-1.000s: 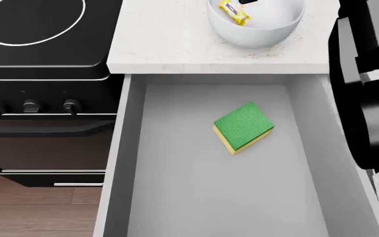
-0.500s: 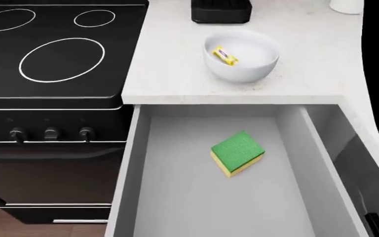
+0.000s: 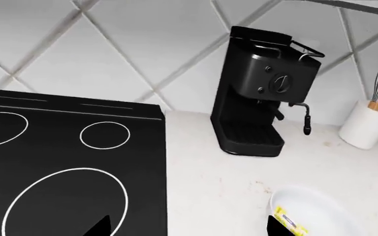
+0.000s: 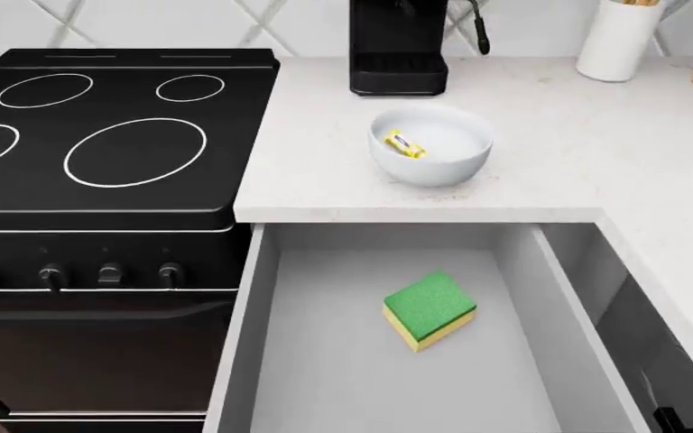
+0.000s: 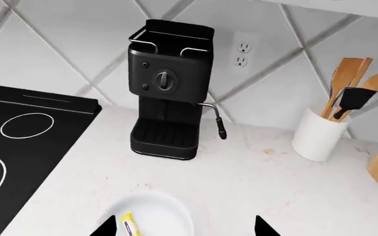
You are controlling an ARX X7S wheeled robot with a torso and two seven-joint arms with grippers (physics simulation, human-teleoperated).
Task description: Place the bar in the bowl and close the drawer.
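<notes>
Only fingertips (image 5: 263,227) show (grippers cropped, state unclear).

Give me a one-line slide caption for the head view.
Bar in the bowl; drawer open, holding a sponge.

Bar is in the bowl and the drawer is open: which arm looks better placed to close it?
Right, tentatively. The pale-grey drawer shows a little right of the head view's centre, on the right arm's side. Neither arm appears there; both wrist cameras are up over the white counter.

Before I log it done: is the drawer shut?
No, the drawer stands wide open below the counter, with a green sponge inside.
</notes>
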